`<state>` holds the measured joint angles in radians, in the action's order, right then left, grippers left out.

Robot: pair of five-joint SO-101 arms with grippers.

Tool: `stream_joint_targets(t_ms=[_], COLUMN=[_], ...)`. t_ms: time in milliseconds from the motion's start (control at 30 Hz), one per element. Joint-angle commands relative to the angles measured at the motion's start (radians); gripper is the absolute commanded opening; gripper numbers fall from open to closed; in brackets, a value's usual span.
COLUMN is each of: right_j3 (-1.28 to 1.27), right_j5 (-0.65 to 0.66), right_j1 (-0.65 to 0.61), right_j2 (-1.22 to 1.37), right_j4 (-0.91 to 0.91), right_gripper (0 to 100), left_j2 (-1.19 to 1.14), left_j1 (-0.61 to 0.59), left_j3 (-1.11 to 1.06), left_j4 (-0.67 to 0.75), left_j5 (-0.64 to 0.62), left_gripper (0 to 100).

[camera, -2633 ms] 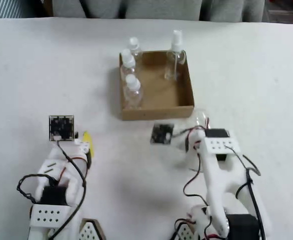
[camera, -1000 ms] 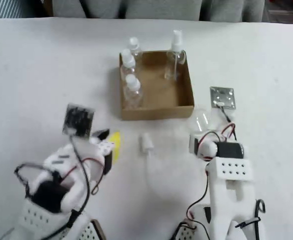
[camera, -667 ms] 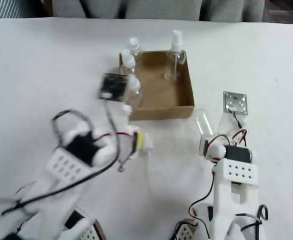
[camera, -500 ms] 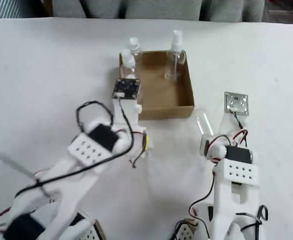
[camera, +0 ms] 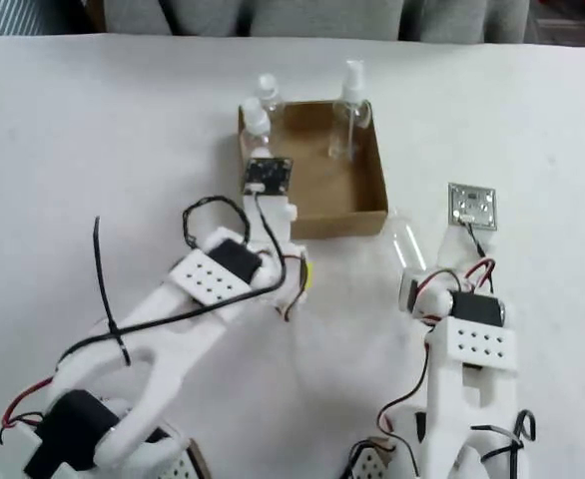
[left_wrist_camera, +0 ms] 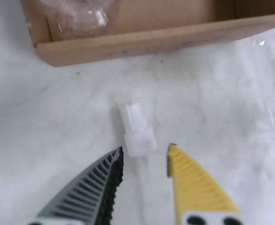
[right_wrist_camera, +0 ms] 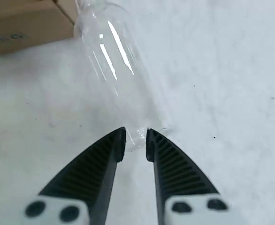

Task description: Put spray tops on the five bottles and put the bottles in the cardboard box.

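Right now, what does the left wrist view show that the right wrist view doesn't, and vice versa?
Only the left wrist view: the spray top lying on the table, its end between the open jaws of the left gripper, and a bottle inside the cardboard box. Only the right wrist view: the right gripper, jaws open at the end of the clear bottle lying on its side. Both: the box's outer wall and the table; glints at the left wrist view's edge may be that clear bottle.
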<state>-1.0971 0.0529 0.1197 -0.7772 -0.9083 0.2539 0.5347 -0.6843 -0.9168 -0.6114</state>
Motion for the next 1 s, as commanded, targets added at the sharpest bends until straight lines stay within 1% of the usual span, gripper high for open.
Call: stream_joint_targets(t_ms=[0, 167, 300, 467, 600, 700, 833, 867, 900, 967], right_j3=[0.006, -0.003, -0.005, -0.006, -0.006, -0.006, -0.006, -0.006, -0.006, -0.006], right_j5=[0.012, 0.012, 0.012, 0.012, 0.012, 0.012, 0.012, 0.012, 0.012, 0.012], right_j1=[0.002, -0.028, -0.027, -0.025, -0.027, -0.027, -0.024, -0.025, -0.025, -0.025], right_j2=[-0.016, -0.018, -0.022, -0.024, -0.024, -0.024, -0.024, -0.024, -0.024, -0.025], right_j4=[0.015, 0.015, 0.015, 0.015, 0.015, 0.015, 0.015, 0.015, 0.015, 0.015], right_gripper=[4.9, 4.9, 4.9, 4.9, 4.9, 4.9, 4.9, 4.9, 4.9, 4.9], left_j2=[0.001, -0.030, -0.142, -0.289, -0.383, -0.429, -0.441, -0.437, -0.430, -0.418], left_j1=[-0.001, -0.007, -0.010, -0.039, -0.042, -0.039, -0.039, -0.039, -0.039, -0.044], left_j3=[0.060, 0.063, 0.117, 0.255, 0.313, 0.324, 0.324, 0.321, 0.318, 0.315], left_j4=[0.017, 0.020, 0.009, -0.086, -0.121, -0.123, -0.124, -0.126, -0.126, -0.126], left_j5=[-0.081, -0.086, -0.086, -0.086, -0.086, -0.086, -0.080, -0.077, -0.058, -0.008], left_gripper=[28, 28, 28, 28, 28, 22, 6, 4, 3, 5])
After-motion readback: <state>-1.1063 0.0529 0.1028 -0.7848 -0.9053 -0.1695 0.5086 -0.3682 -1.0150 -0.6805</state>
